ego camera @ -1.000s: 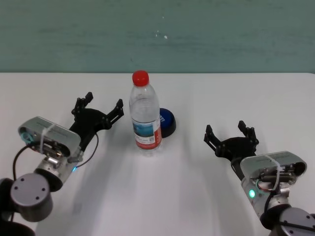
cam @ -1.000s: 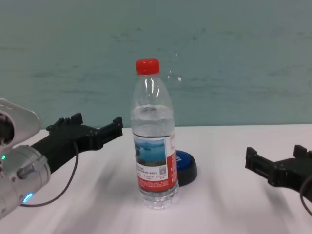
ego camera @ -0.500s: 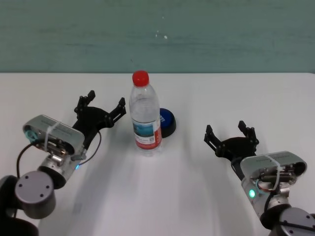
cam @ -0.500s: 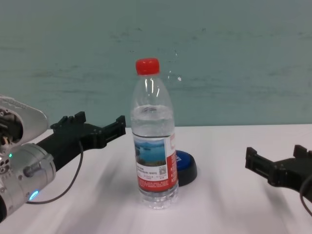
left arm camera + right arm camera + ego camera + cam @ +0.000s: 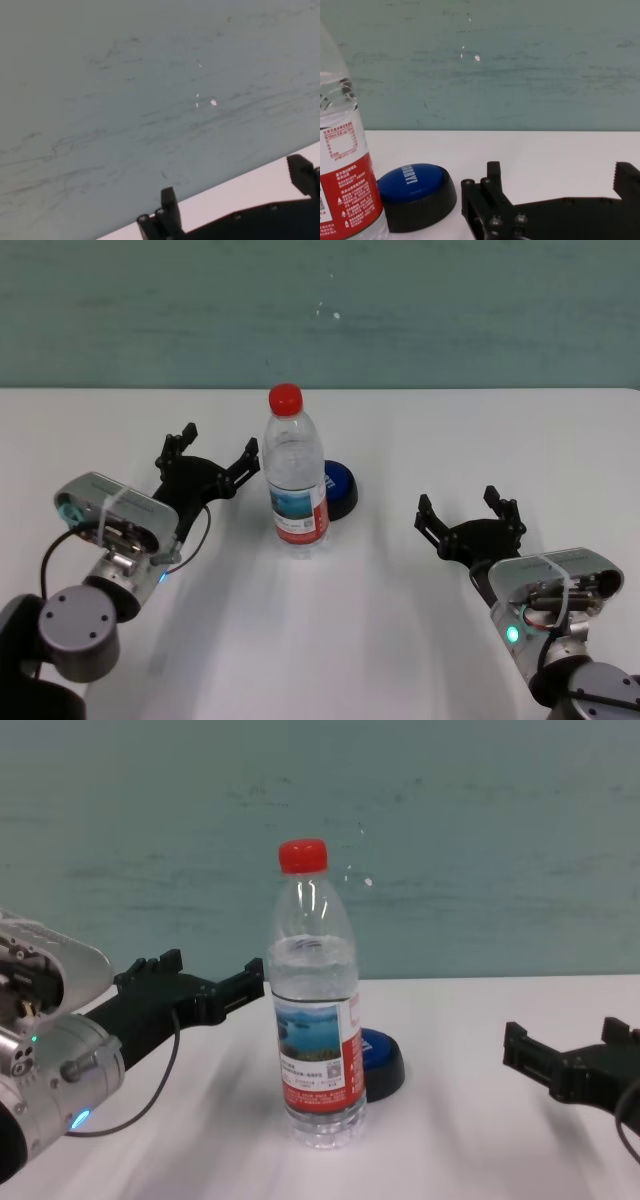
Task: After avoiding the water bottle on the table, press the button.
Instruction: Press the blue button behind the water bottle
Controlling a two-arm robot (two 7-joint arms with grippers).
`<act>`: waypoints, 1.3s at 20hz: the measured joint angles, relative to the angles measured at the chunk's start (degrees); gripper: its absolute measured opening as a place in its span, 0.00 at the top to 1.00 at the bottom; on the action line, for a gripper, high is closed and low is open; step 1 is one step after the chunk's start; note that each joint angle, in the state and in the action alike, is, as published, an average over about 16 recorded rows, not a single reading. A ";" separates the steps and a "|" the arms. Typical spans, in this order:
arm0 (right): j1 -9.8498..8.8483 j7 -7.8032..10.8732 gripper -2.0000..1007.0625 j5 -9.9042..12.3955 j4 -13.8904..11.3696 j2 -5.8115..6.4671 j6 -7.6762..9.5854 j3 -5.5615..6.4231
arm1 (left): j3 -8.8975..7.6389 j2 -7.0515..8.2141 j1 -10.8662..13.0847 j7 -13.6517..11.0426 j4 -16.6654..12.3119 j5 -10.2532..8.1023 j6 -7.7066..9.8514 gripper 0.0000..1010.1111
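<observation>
Left gripper (image 5: 209, 453) spread wide, just left of the bottle (image 5: 296, 480).
Button (image 5: 338, 488) behind: rigid; press its dome. Bottle likely tippy.

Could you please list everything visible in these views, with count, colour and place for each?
tall clear plastic water bottle: one, clear with red cap and red-and-white label, upright near the middle of the table.
low round push button: one, blue dome on black base, just behind the bottle toward the robot's right, partly hidden by it in the head view.
flat white table: one, white, across the whole foreground.
wall: one, teal-green, behind the table's far edge.
left tool: one, black, open, beside the bottle on its left, one fingertip close to it.
right tool: one, black, open, apart from the bottle and button, on the right.
</observation>
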 joint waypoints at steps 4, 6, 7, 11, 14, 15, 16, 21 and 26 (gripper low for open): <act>0.00 0.00 0.00 0.00 0.00 0.00 0.00 0.00 | 0.09 -0.21 -0.30 0.13 0.38 0.24 -0.06 0.00; 0.00 0.00 0.00 0.00 0.00 0.00 0.00 0.00 | 0.13 -0.33 -0.44 0.19 0.54 0.32 -0.07 0.00; 0.00 0.00 0.00 0.00 0.00 0.00 0.00 0.00 | 0.14 -0.38 -0.50 0.22 0.61 0.35 -0.06 0.00; 0.00 0.00 0.00 0.00 0.00 0.00 0.00 0.00 | 0.13 -0.57 -0.75 0.35 0.92 0.46 -0.04 0.00; 0.00 0.00 0.00 0.00 0.00 0.00 0.00 0.00 | 0.07 -0.69 -0.95 0.45 1.13 0.50 0.03 0.00; 0.00 0.00 0.00 0.00 0.00 0.00 0.00 0.00 | 0.03 -0.73 -1.04 0.50 1.23 0.50 0.05 0.00; 0.00 0.00 0.00 0.00 0.00 0.00 0.00 0.00 | -0.02 -0.76 -1.13 0.54 1.34 0.50 0.08 0.00; 0.00 0.00 0.00 0.00 0.00 0.00 0.00 0.00 | -0.45 -0.86 -1.66 0.78 1.98 0.41 0.21 0.00; 0.00 0.00 0.00 0.00 0.00 0.00 0.00 0.00 | -1.21 -0.61 -1.85 0.82 2.28 0.02 0.42 0.00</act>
